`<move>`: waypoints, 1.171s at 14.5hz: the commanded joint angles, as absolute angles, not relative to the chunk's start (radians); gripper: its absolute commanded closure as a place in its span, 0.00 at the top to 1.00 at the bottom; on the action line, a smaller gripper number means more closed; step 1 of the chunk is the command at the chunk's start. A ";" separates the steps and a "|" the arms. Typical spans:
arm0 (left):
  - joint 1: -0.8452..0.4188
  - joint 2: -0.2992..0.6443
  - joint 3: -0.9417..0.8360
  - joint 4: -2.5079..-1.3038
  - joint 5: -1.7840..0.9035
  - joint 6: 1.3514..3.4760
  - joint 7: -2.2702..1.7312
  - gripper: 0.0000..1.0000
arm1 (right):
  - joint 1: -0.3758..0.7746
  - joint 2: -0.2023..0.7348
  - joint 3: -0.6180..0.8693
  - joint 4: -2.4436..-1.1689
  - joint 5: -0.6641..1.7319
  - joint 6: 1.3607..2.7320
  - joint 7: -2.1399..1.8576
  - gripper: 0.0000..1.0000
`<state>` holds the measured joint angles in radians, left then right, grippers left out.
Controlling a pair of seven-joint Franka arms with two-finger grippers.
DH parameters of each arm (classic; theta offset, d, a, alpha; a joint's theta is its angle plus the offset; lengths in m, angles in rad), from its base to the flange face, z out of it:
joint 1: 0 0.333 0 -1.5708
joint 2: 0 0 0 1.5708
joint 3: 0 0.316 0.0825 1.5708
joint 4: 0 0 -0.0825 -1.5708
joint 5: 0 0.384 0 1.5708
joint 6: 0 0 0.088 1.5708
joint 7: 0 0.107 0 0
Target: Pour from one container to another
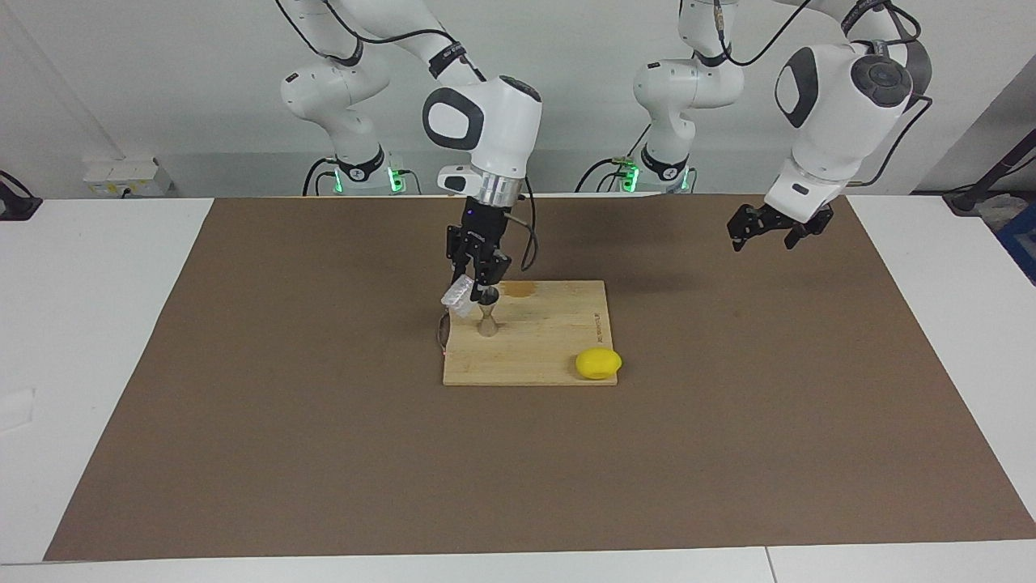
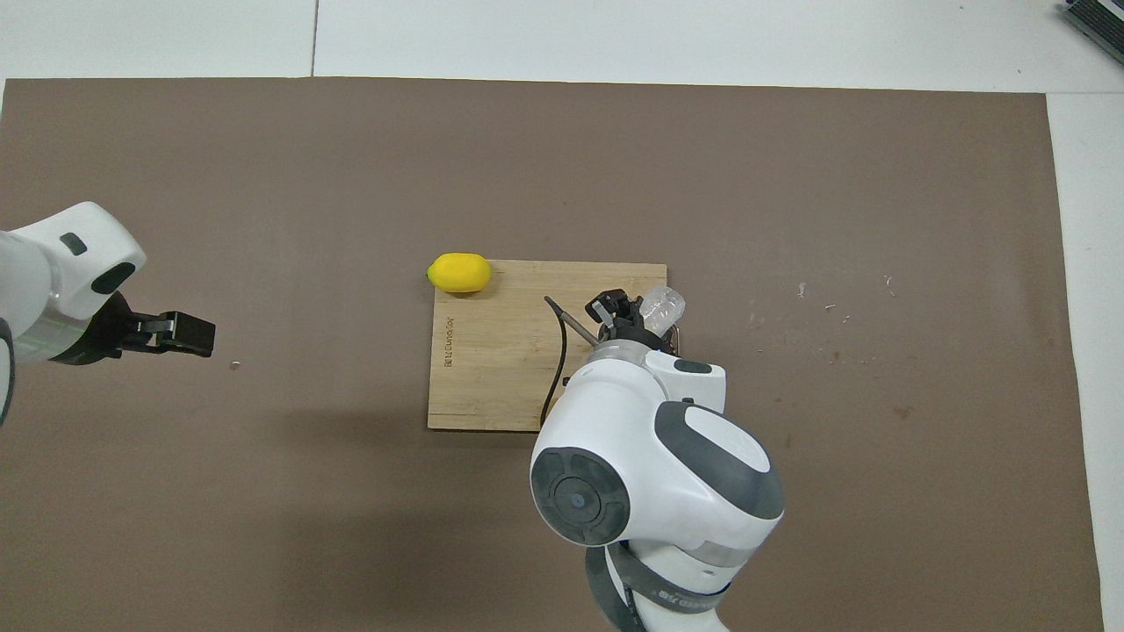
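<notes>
Our right claw is clamped on the small clear cylindrical cup, tilted over the grey-silver hourglass metal jigger, which stands on the pale wooden cutting board. We judge the jigger's narrow mouth an easy miss; the low claw could also topple it. Our left claw waits, fingers apart, over the brown mat (which covers a white bench). A yellow lemon rests on the board's corner. A white wall stands at the robots' end.

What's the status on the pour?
Right gripper holds clear cup tilted over the jigger on the cutting board. Left gripper waits open over the mat. Lemon clear of it.
</notes>
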<state>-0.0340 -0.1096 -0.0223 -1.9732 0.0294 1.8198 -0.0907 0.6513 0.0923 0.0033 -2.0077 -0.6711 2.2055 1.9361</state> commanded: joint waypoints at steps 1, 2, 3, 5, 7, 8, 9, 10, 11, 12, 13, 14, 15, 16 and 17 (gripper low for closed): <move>-0.026 -0.120 -0.032 -2.000 0.046 1.888 -0.160 1.00 | 0.650 0.074 0.003 -2.002 -0.692 2.206 1.974 0.24; -0.028 -0.118 -0.032 -1.999 0.046 1.894 -0.153 1.00 | 0.646 0.074 0.003 -2.000 -0.683 2.207 1.974 0.24; -0.014 -0.118 -0.032 -1.999 0.045 1.902 -0.150 1.00 | 0.640 0.074 0.003 -2.000 -0.675 2.207 1.973 0.24; 0.006 -0.117 -0.028 -1.999 0.044 1.913 -0.152 1.00 | 0.624 0.064 0.003 -2.000 -0.632 2.206 1.973 0.23; 0.040 -0.118 -0.026 -1.999 0.052 1.904 -0.156 1.00 | 0.611 0.061 0.003 -1.991 -0.533 2.207 1.974 0.23; 0.049 -0.118 -0.028 -1.997 0.070 1.892 -0.163 1.00 | 0.606 0.061 0.000 -1.980 -0.496 2.207 1.974 0.23; 0.049 -0.123 -0.032 -1.997 0.072 1.884 -0.172 1.00 | 0.595 0.061 0.000 -1.976 -0.467 2.209 1.974 0.23; 0.048 -0.124 -0.034 -2.000 0.074 1.884 -0.172 1.00 | 0.582 0.061 0.000 -1.971 -0.437 2.213 1.974 0.24; 0.045 -0.121 -0.032 -1.990 0.072 1.884 -0.173 1.00 | 0.575 0.061 0.000 -1.971 -0.413 2.218 1.973 0.24; 0.041 -0.124 -0.037 -1.991 0.074 1.884 -0.169 1.00 | 0.562 0.063 0.000 -1.970 -0.397 2.221 1.970 0.24; 0.037 -0.124 -0.038 -1.993 0.072 1.875 -0.164 1.00 | 0.546 0.061 0.002 -1.970 -0.378 2.221 1.968 0.24; 0.020 -0.126 -0.038 -1.991 0.072 1.856 -0.173 1.00 | 0.534 0.061 0.002 -1.970 -0.341 2.223 1.965 0.24; 0.018 -0.124 -0.037 -1.988 0.072 1.862 -0.175 1.00 | 0.520 0.061 0.000 -1.970 -0.304 2.221 1.964 0.24; 0.020 -0.123 -0.037 -1.980 0.071 1.862 -0.175 1.00 | 0.506 0.060 0.002 -1.971 -0.269 2.221 1.963 0.24; 0.026 -0.120 -0.035 -1.976 0.071 1.864 -0.176 1.00 | 0.497 0.061 0.000 -1.973 -0.234 2.221 1.963 0.24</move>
